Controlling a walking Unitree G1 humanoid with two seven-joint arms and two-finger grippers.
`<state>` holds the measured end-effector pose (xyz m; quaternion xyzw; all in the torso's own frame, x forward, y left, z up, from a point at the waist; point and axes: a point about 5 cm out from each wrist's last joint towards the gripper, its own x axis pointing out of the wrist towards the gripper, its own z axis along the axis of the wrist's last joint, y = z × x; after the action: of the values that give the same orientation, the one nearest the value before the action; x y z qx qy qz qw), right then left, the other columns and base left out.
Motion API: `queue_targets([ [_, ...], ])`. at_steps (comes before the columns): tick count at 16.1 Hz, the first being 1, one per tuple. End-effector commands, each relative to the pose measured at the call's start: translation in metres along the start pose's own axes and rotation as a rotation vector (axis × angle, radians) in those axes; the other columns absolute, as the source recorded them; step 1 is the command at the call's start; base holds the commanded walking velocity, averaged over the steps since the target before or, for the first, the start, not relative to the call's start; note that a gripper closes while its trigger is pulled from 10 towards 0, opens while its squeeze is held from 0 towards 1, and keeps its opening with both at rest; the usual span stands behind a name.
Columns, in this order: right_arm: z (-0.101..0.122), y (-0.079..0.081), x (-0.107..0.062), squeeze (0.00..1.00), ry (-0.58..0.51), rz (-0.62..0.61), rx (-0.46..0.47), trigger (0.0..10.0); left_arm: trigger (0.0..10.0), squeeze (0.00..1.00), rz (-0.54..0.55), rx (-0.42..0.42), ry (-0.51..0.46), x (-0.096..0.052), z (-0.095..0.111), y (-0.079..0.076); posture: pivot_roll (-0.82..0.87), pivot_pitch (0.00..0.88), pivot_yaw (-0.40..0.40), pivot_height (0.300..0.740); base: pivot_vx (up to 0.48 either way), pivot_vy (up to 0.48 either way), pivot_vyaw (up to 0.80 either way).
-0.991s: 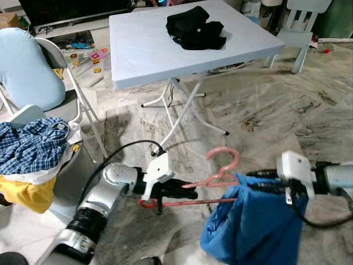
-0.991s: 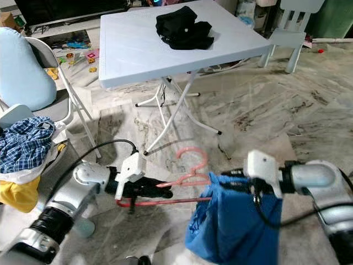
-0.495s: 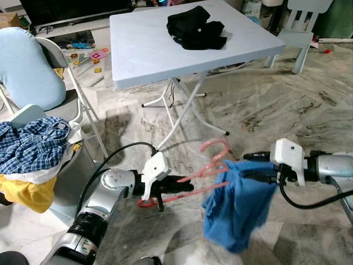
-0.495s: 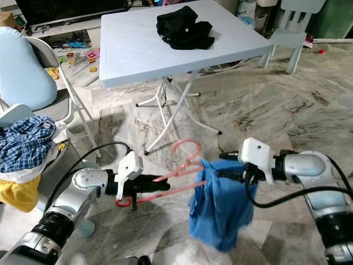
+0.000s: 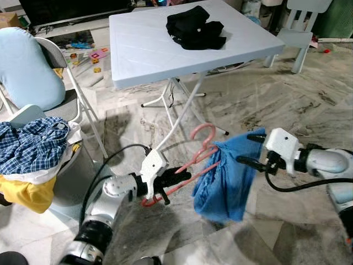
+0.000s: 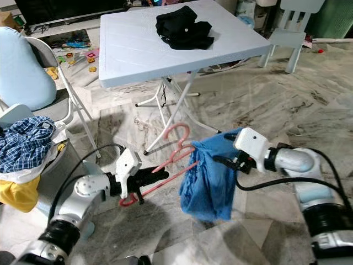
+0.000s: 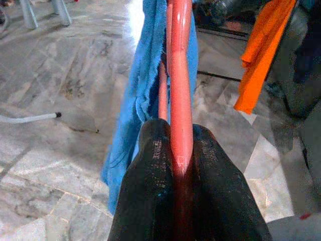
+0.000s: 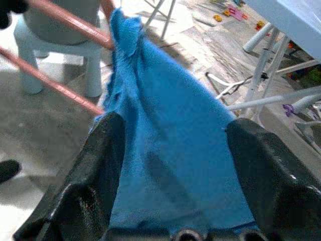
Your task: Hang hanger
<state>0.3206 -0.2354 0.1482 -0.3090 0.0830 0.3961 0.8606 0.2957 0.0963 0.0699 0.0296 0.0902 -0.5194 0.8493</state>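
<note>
Head and wrist views of a room floored in grey-veined marble tile (image 5: 287,105). A pale blue folding table (image 5: 143,47) stands on white crossed legs at the far side and carries a crumpled black garment (image 5: 196,26). Beyond its right corner stands a small pale plastic chair (image 5: 298,33); toys (image 5: 94,55) lie scattered on the floor at the far left. At the robot's left, a folding chair (image 5: 60,83) with a light blue cushion stands beside a heap of laundry topped by a blue checked shirt (image 5: 33,146) over a yellow cloth (image 5: 25,196).

The pink hanger (image 5: 196,160) is held in mid-air above the floor, tilted, its hook uppermost and pointing toward the table. The left gripper (image 5: 179,178) has its two black fingers (image 7: 155,165) pressed closed on the hanger's lower end. A blue cloth (image 5: 226,176) is draped over the hanger's far end and hangs down from it. The right gripper (image 5: 248,149) has its fingers (image 8: 95,170) spread wide, one on either side of the cloth's upper part, pinching nothing. An orange garment (image 7: 258,55) hangs in the background of the left wrist view.
</note>
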Motion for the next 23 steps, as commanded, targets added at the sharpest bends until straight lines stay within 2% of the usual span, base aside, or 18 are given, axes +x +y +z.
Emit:
queue_targets([
  [1, -0.006, -0.001, 0.001, 1.0, 0.027, -0.075, 0.041, 10.0, 0.0, 0.0, 0.035, 0.006, -0.038, -0.002, 0.006, 0.003, -0.09, 0.058, 0.065, 0.74, 0.0, 0.0, 0.0],
  [4, -0.014, 0.017, 0.011, 1.0, 0.017, -0.109, 0.182, 10.0, 0.0, 0.0, 0.08, 0.01, -0.044, 0.007, 0.007, 0.001, -0.08, 0.058, 0.066, 0.74, 0.0, 0.0, 0.0],
  [6, -0.014, 0.03, 0.016, 1.0, 0.016, -0.101, 0.21, 10.0, 0.0, 0.0, 0.104, 0.007, -0.056, 0.011, 0.009, 0.001, -0.08, 0.059, 0.067, 0.74, 0.0, 0.0, 0.0],
  [9, -0.011, 0.042, 0.022, 1.0, -0.018, -0.181, 0.347, 10.0, 0.0, 0.0, 0.137, 0.007, -0.062, 0.019, 0.012, 0.001, -0.1, 0.059, 0.069, 0.74, 0.0, 0.0, 0.0],
  [12, -0.006, 0.043, 0.027, 1.0, -0.054, -0.339, 0.432, 10.0, 0.0, 0.0, 0.126, -0.014, -0.073, 0.024, 0.012, -0.003, -0.1, 0.058, 0.071, 0.74, 0.0, 0.0, 0.0],
  [13, -0.005, 0.043, 0.028, 0.87, -0.059, -0.381, 0.449, 10.0, 0.0, 0.0, 0.125, -0.012, -0.075, 0.026, 0.013, -0.004, -0.1, 0.057, 0.072, 0.74, 0.0, 0.0, 0.0],
  [14, -0.005, 0.043, 0.029, 0.25, -0.049, -0.419, 0.465, 10.0, 0.0, 0.0, 0.118, -0.013, -0.082, 0.027, 0.014, -0.006, -0.1, 0.057, 0.072, 0.74, 0.0, 0.0, 0.0],
  [15, -0.005, 0.042, 0.031, 0.0, -0.041, -0.457, 0.473, 10.0, 0.0, 0.0, 0.111, -0.013, -0.09, 0.028, 0.016, -0.007, -0.1, 0.057, 0.074, 0.74, 0.0, 0.0, 0.0],
  [16, -0.005, 0.043, 0.034, 0.0, -0.037, -0.468, 0.48, 10.0, 0.0, 0.0, 0.103, -0.011, -0.096, 0.03, 0.018, -0.008, -0.1, 0.056, 0.074, 0.74, 0.0, 0.0, 0.0],
  [17, -0.004, 0.045, 0.037, 0.0, -0.034, -0.48, 0.472, 9.2, 0.0, 0.0, 0.105, -0.009, -0.102, 0.031, 0.019, -0.008, -0.1, 0.055, 0.073, 0.74, 0.0, 0.0, 0.0],
  [18, -0.004, 0.045, 0.039, 0.0, -0.03, -0.501, 0.474, 6.6, 0.0, 0.0, 0.104, -0.012, -0.105, 0.031, 0.02, -0.008, -0.1, 0.054, 0.072, 0.74, 0.0, 0.0, 0.0],
  [19, -0.004, 0.043, 0.039, 0.0, -0.025, -0.534, 0.478, 0.0, 0.0, 0.0, 0.101, -0.008, -0.104, 0.031, 0.02, -0.009, -0.1, 0.053, 0.069, 0.74, 0.0, 0.0, 0.0],
  [23, -0.006, 0.044, 0.04, 0.0, -0.026, -0.556, 0.486, 0.0, 0.0, 0.0, 0.068, -0.013, -0.112, 0.032, 0.02, -0.013, -0.1, 0.051, 0.064, 0.74, 0.0, 0.0, 0.0],
])
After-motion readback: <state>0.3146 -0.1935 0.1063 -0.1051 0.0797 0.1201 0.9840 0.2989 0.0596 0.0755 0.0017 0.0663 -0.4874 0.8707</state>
